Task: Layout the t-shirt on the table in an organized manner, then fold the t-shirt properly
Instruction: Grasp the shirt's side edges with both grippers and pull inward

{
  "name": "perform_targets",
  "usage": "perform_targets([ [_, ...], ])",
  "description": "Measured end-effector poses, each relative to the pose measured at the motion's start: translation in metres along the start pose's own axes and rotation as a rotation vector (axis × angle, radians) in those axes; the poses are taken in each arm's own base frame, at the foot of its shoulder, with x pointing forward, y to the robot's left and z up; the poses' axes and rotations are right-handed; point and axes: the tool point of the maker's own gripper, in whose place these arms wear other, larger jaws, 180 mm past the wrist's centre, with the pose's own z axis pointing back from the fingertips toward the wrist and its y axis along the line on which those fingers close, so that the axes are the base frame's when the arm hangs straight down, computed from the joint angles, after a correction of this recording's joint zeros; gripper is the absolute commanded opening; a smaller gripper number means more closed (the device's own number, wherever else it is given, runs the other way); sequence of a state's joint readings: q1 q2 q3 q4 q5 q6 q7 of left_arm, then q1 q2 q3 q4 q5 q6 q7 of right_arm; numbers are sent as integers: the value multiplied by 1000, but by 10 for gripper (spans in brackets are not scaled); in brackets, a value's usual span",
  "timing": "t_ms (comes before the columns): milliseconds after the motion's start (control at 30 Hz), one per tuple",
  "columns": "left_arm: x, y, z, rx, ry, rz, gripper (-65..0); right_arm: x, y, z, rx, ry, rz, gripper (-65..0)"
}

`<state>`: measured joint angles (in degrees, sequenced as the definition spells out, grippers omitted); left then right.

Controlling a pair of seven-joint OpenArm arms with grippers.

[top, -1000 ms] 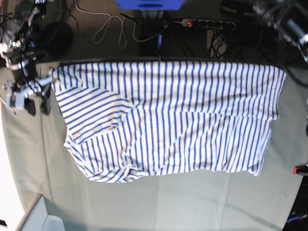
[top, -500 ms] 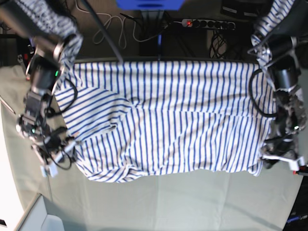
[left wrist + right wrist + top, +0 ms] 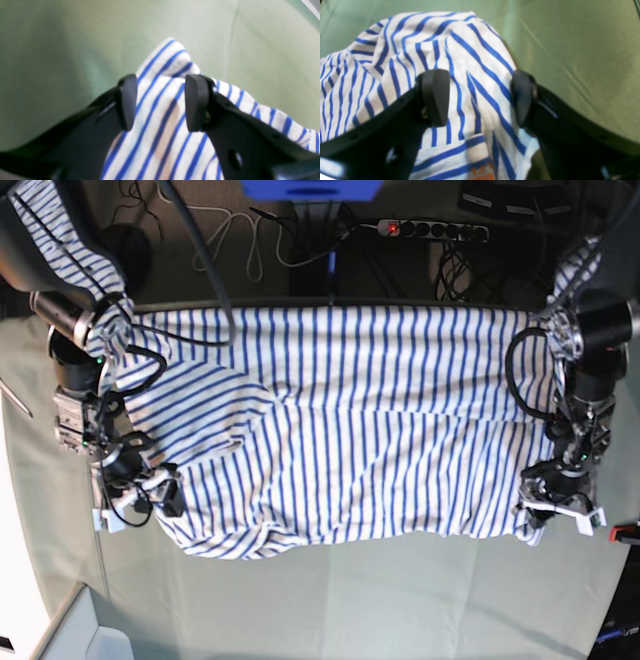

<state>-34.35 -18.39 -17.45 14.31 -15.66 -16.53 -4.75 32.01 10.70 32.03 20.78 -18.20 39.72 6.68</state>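
Note:
The t-shirt [image 3: 360, 430], white with thin blue stripes, lies spread wide across the table [image 3: 350, 600], its far edge along the table's back. My right gripper [image 3: 135, 505] is low over the shirt's near left corner. In the right wrist view it [image 3: 480, 97] is open, its fingers on either side of a raised fold of the t-shirt [image 3: 395, 50]. My left gripper [image 3: 557, 515] is at the near right corner. The left wrist view shows it [image 3: 161, 102] with fingers apart, astride flat cloth of the t-shirt [image 3: 162, 65].
Behind the table run a power strip [image 3: 430, 227] and loose cables [image 3: 230, 240]. A red clamp [image 3: 625, 532] sits at the right edge. A pale box corner [image 3: 90, 640] shows at the bottom left. Bare table cloth lies beside the shirt corners [image 3: 62, 37] [image 3: 570, 37].
Both arms have come down onto the shirt's near corners. The right gripper's fingers have spread wider over the last half second. The left gripper's fingers stand as before.

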Motion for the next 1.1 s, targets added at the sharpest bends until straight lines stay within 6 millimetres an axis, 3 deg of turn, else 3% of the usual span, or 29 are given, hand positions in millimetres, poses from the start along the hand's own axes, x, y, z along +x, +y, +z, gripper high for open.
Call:
perform_targets([
  [167, -12, 1, 2, 4, 23, 4, -350, -9, 5, 0, 12, 24, 12, -264],
  [233, -15, 4, 4, 7, 25, 1, -350, -13, 11, -2, 33, 52, 55, -301],
  [367, -21, 8, 6, 13, 35, -3, -350, -28, 23, -4, 75, 111, 127, -458],
  [500, -11, 22, 8, 35, 24, -14, -350, -32, 25, -3, 79, 116, 132, -646],
  [600, -10, 24, 8, 40, 23, -16, -336, -32, 25, -3, 79, 115, 133, -650],
  [800, -13, 22, 8, 37, 24, -13, -210, -41, 9, 11, 48, 103, 143, -650],
  [867, -16, 18, 7, 32, 29, -9, -209, -44, 5, 19, 36, 92, 167, -650],
  [1100, -29, 9, 7, 19, 51, -1, -211, -51, 21, 28, 41, 80, 232, -650],
])
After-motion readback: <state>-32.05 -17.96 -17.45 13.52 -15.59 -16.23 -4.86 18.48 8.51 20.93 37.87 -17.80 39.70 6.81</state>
